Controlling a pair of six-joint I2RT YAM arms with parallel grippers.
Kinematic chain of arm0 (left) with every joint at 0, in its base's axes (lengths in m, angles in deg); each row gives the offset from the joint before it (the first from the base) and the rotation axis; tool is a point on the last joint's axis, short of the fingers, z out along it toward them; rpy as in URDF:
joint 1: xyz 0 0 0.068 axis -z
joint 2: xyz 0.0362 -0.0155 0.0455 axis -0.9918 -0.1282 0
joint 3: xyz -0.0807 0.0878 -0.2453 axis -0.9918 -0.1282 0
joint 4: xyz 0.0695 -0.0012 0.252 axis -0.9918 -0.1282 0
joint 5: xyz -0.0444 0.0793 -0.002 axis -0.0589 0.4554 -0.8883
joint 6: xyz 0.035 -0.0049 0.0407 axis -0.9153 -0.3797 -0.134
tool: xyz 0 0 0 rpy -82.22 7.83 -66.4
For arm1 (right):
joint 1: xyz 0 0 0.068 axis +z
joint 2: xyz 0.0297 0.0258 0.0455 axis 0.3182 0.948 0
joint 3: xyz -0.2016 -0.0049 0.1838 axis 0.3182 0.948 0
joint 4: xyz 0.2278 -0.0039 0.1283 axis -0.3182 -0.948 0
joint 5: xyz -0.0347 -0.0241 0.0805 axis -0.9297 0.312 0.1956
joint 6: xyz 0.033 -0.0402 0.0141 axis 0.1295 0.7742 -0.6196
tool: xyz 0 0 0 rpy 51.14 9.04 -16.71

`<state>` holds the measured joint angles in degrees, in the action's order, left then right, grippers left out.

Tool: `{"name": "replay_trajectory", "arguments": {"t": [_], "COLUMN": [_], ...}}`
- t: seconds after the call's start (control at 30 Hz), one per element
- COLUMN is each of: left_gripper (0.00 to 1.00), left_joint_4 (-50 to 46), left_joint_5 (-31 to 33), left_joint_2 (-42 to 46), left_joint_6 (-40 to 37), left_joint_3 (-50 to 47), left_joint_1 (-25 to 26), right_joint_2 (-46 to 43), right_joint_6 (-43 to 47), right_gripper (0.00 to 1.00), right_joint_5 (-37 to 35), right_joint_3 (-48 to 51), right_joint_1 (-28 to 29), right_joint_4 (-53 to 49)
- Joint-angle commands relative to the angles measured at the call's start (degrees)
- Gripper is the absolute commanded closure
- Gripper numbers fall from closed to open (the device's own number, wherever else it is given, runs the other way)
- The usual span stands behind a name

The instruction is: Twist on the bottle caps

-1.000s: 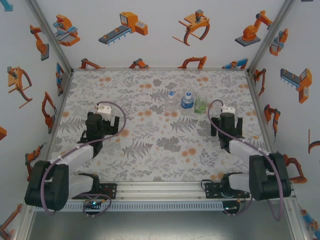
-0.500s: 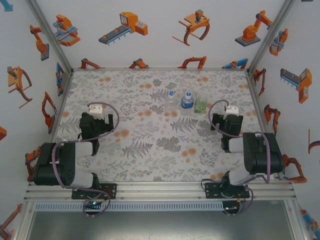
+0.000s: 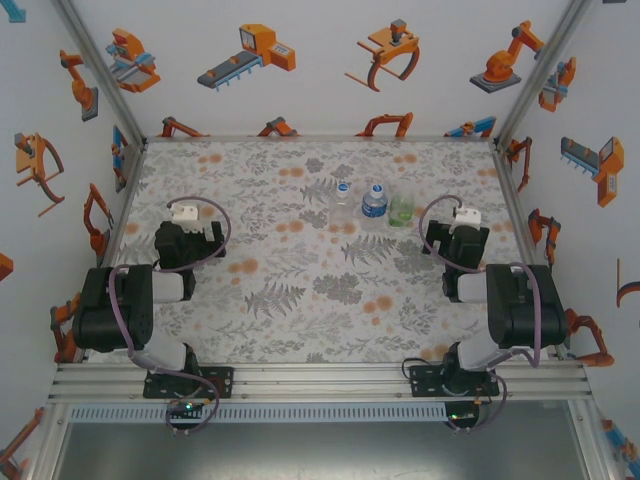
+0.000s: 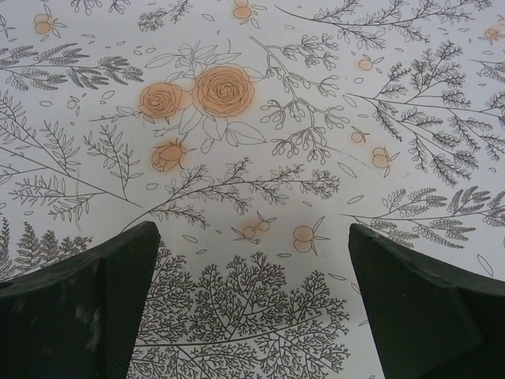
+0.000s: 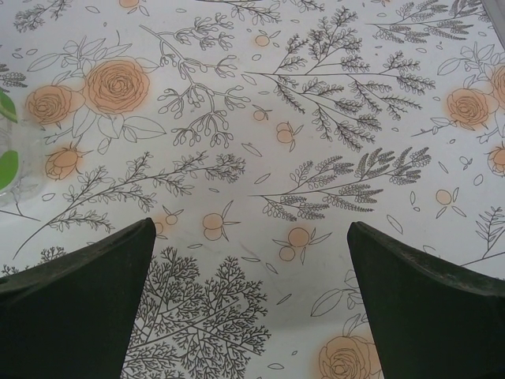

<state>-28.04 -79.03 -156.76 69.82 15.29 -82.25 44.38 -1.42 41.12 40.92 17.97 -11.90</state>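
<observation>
As three bottles (image 3: pixel 374 203) are lined up far-middle on the floral table (image 3: pixel 250 300), the green-tinted bottle (image 5: pixel 8 158) is seen nearest the right gripper (image 5: pixel 251 233). Both it and the left gripper (image 4: pixel 252 237) are pointed down at the table, jaws spread wide and empty.

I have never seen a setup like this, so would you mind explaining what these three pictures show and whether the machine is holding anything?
This is a robot with two black arms, the left arm and the right arm, bolted at the near edge of a floral-patterned table. The overhead picture looks down from above and behind them. The other two come from a camera on each wrist, looking past the dark fingers. The left gripper and the right gripper are both open and hold nothing. Three small transparent plastic bottles stand in a row towards the far side: a plain clear bottle, a blue-labelled bottle and a green-tinted bottle.
</observation>
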Motion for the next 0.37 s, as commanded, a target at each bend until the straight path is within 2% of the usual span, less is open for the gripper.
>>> {"name": "replay_trajectory", "arguments": {"t": [0.0, 0.2, 0.33], "left_gripper": [0.03, 0.03, 0.03], "left_joint_4": [0.0, -3.7, -3.5], "left_joint_5": [0.0, 5.1, 5.1], "left_joint_2": [0.2, 0.3, 0.3], "left_joint_6": [1.5, 3.5, 3.5], "left_joint_3": [0.9, 2.7, 2.6], "left_joint_1": [-0.1, -0.2, -0.2], "right_joint_2": [-0.2, -0.2, -0.2], "right_joint_6": [-0.9, 0.4, -0.4], "right_gripper": [0.01, 0.01, 0.01], "right_joint_5": [-0.8, 2.0, 1.0], "right_joint_3": [-1.2, -1.1, -1.5], "right_joint_1": [-0.3, -0.3, -0.3], "right_joint_4": [1.4, 1.5, 0.9]}}
